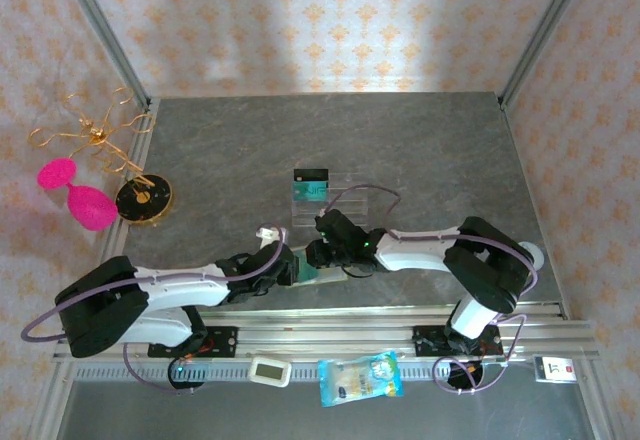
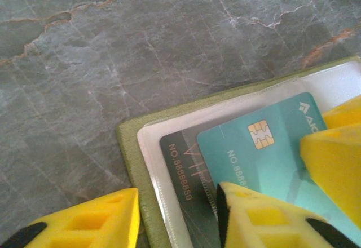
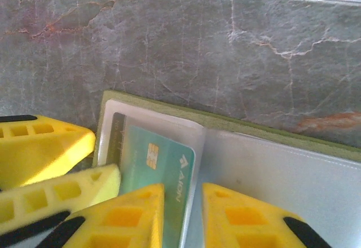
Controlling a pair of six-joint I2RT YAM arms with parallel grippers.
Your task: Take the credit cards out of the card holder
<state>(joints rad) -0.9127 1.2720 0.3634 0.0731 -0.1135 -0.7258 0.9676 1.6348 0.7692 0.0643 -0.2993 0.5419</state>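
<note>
Grey veined tabletop is noted, with patterned walls behind. At 6 o'clock of the clear tray, the card holder lies opened flat. It is olive-edged, and its clear pocket carries the credit cards: a teal card with a chip, overlapping a dark card at its 9 o'clock. The left pincer is seen parted, straddling the holder's edge. The right pincer is nearly closed about the teal card's edge, but a true grip cannot be confirmed. Risk assessed: the unpinned holder may be dragged along by pocket friction, or both cards may be drawn out together.
</note>
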